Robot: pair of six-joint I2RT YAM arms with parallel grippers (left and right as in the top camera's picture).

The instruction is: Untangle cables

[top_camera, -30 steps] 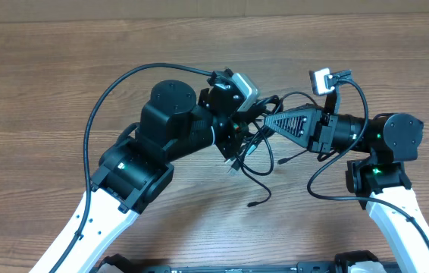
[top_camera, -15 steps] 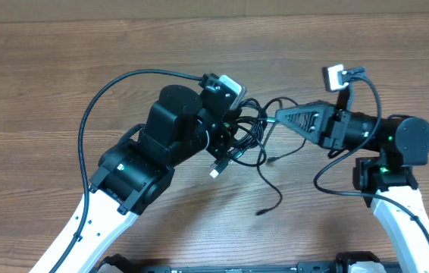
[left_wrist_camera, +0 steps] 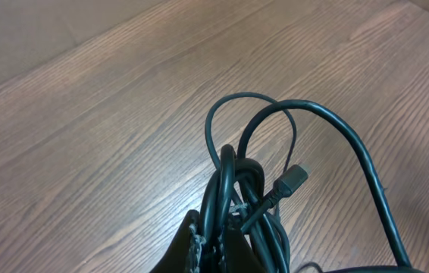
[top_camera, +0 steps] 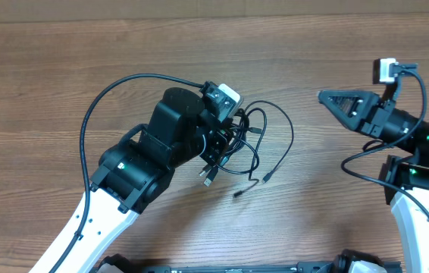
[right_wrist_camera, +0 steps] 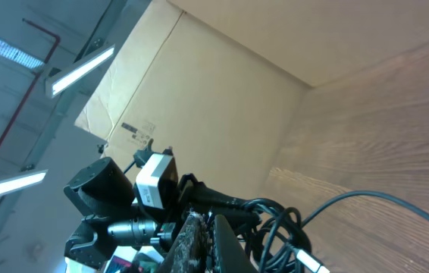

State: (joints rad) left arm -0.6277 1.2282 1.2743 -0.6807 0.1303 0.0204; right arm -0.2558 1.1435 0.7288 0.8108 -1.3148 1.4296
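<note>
step: separate one strand | left claw (left_wrist_camera: 213,244) clamped on tangled bundle of thin black cords (left_wrist_camera: 224,186), above brown wooden surface (top_camera: 313,205) | right claw (top_camera: 327,98) closed, empty, well apart | advice: right opens, pinches the trailing plug end (top_camera: 267,179), draws outward slowly

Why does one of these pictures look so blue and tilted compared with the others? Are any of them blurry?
Right wrist view: tilted, with a cold blue cast, and the ceiling strip lights glare white. Left wrist view: warm light, the cables going dim and soft nearest the lens. Overhead view: even light, sharp throughout, only faint shadows on the table.
</note>
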